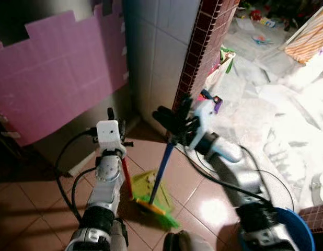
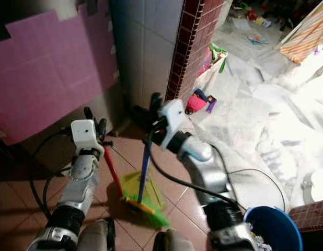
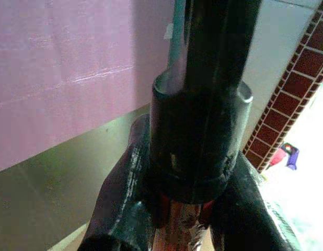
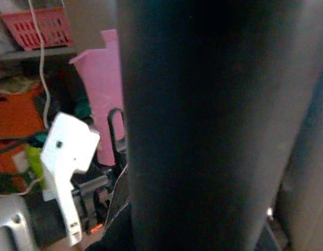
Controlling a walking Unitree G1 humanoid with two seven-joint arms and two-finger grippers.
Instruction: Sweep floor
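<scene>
Terracotta floor tiles [image 1: 41, 209] lay beside the dark red brick pillar [image 1: 203, 47], and near its foot stood a yellow dustpan [image 1: 151, 191] on a red handle [image 1: 127, 178], gripped by the left gripper [image 1: 110, 121]. The right gripper [image 1: 174, 123] was clamped on the blue broom [image 1: 161, 172]. The broom's long axis slanted, head down in the pan, handle rising toward the pillar; short strokes toward the pan's mouth, with the pan held flat, would probably serve best.

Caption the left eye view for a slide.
Left gripper holds red dustpan handle; right gripper holds blue broom.
</scene>
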